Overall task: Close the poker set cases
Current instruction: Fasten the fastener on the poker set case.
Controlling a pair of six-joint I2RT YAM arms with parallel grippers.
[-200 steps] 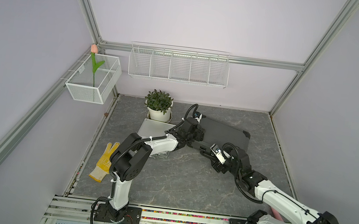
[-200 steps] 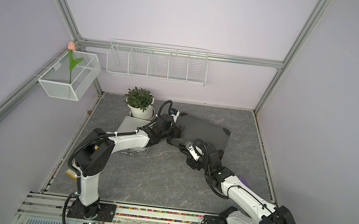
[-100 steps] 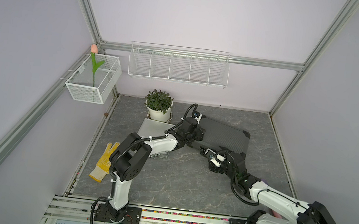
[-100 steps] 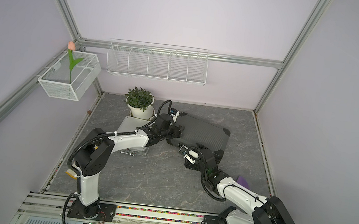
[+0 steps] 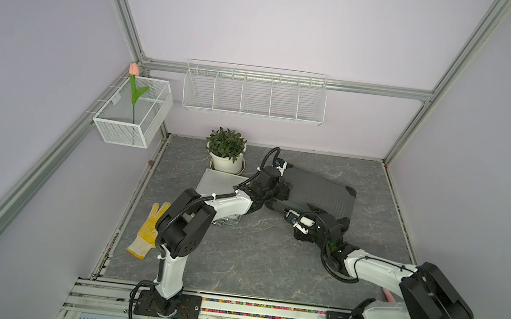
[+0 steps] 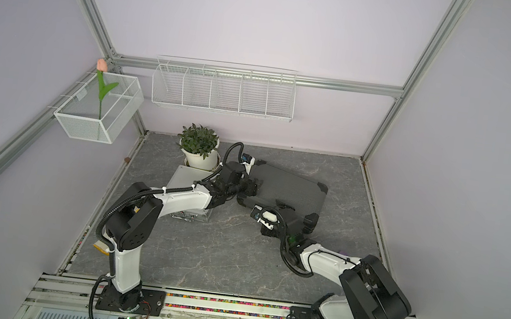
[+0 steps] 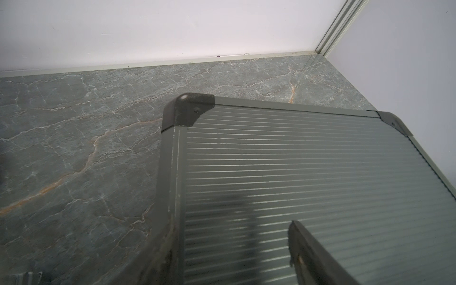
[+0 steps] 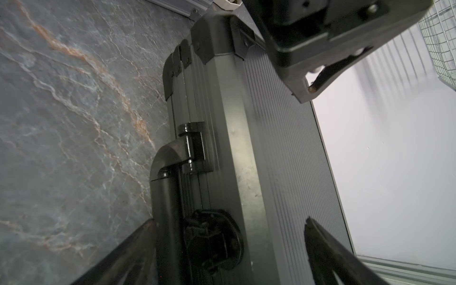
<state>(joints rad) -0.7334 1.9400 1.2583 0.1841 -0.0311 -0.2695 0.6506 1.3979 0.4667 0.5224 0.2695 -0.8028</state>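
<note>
The larger dark-grey poker case [image 5: 323, 194] [image 6: 294, 189] lies at the back right, with its ribbed lid [image 7: 308, 172] down on the base. My left gripper [image 5: 285, 189] [image 7: 229, 259] hovers open over the lid's left edge, and one finger [image 7: 311, 256] shows above the ribs. My right gripper [image 5: 312, 212] [image 8: 229, 256] stands open astride the case's front edge. It has one finger [image 8: 328, 256] over the lid and the other by the black handle [image 8: 170, 197], with a latch [image 8: 212, 241] between them. The small silver case [image 5: 218, 180] [image 6: 184, 178] lies flat, mostly hidden under my left arm.
A potted plant [image 5: 226, 155] stands just behind the silver case. A yellow glove [image 5: 148, 233] lies at the left edge of the floor. White wire baskets hang on the back wall [image 5: 254, 94] and on the left wall [image 5: 132, 114]; the left one holds a tulip.
My right arm has folded lower, and its gripper has slid a little left along the dark case's front edge. My left arm has not moved.
</note>
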